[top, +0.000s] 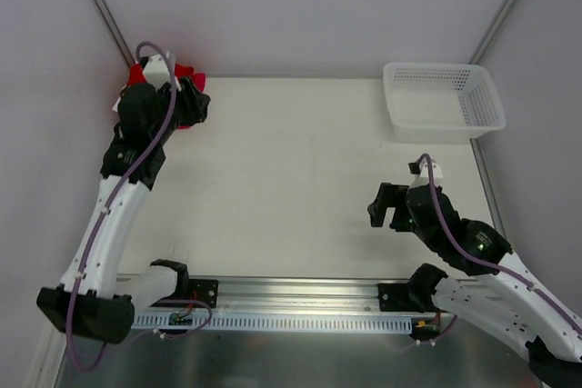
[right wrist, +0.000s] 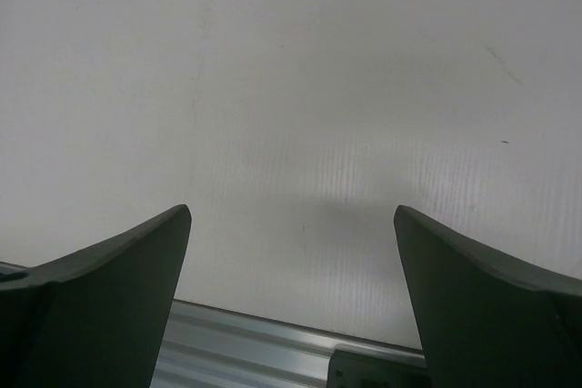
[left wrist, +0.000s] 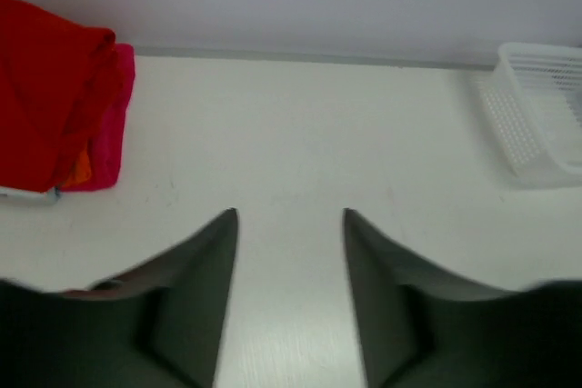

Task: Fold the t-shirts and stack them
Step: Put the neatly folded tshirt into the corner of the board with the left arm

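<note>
Leftward of left pincer (left wrist: 291,215) lie t-shirts (left wrist: 55,88).

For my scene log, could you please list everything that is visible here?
t-shirt stack: one pile, bright red on top, pink-red and orange edges beneath, far left corner of the table.
mesh basket: one, white, far right corner.
table: one, white.
rail: one, silver, near edge.
left gripper: one, black, beside the stack, jaws apart, holding nothing.
right gripper: one, black, over the near right of the table, wide open, holding nothing.
</note>
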Controlling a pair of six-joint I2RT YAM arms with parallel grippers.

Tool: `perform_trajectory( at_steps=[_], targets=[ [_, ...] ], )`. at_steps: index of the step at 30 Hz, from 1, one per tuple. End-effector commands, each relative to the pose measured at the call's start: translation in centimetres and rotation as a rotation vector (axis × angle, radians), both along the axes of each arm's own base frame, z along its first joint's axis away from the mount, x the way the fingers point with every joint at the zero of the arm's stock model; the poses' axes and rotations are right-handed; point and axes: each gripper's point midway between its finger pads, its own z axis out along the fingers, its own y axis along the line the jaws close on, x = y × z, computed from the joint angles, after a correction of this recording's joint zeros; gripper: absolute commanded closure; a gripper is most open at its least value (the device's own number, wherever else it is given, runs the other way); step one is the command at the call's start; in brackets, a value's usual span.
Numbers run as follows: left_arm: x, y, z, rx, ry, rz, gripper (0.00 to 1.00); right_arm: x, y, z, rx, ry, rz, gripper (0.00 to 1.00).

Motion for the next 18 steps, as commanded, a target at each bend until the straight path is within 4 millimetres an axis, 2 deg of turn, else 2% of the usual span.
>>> perform_trajectory(
  at_steps=[1, 2, 3, 4, 5, 6, 8, 9, 12, 13, 16, 18],
  targets=[
    [-4.4, 0.6, -4.8, 0.054, 0.1, -0.021, 0.4, -0.5, -1.9, 0.1, -0.064, 0.01, -0.05, 0.01],
    [-5.9, 0.6, -4.1, 0.065, 0.072, -0.038, 0.01, -0.5, -2.0, -0.2, -0.077, 0.022, -0.053, 0.0],
    [-6.7, 0.7, -4.5, 0.082, 0.083, -0.045, 0.01, -0.5, -1.9, -0.3, -0.082, 0.03, -0.049, 0.01],
    [-7.7, 1.0, -4.1, 0.109, 0.069, -0.05, 0.01, -0.5, -1.7, -0.6, -0.093, 0.045, -0.046, 0.01],
    [-8.5, 2.5, -5.1, 0.146, 0.115, 0.019, 0.01, -0.4, -1.5, -0.6, -0.097, 0.05, -0.043, 0.01],
    [-8.9, 3.7, -5.2, 0.177, 0.126, 0.07, 0.01, -0.4, -1.4, -0.6, -0.099, 0.053, -0.038, 0.01],
    [-10.3, 6.2, -4.5, 0.237, 0.118, 0.182, 0.01, -0.2, -1.0, -0.8, -0.105, 0.069, -0.038, 0.01],
    [-11.0, 8.6, -4.5, 0.274, 0.122, 0.309, 0.01, -0.2, -0.8, -0.9, -0.107, 0.071, -0.034, 0.01],
    [-13.1, 11.4, -3.5, 0.285, 0.101, 0.464, 0.01, 0.1, -0.3, -1.0, -0.116, 0.082, -0.031, 0.01],
    [-14.1, 13.3, -3.4, 0.313, 0.115, 0.566, 0.01, 0.2, -0.2, -0.9, -0.117, 0.083, -0.03, 0.01],
    [-15.8, 15.0, -3.0, 0.317, 0.105, 0.665, 0.01, 0.3, 0.1, -1.3, -0.136, 0.097, -0.027, 0.01],
    [-16.2, 14.0, -3.0, 0.264, 0.09, 0.612, 0.01, 0.2, 0.2, -1.9, -0.145, 0.111, -0.029, 0.01]
  ],
)
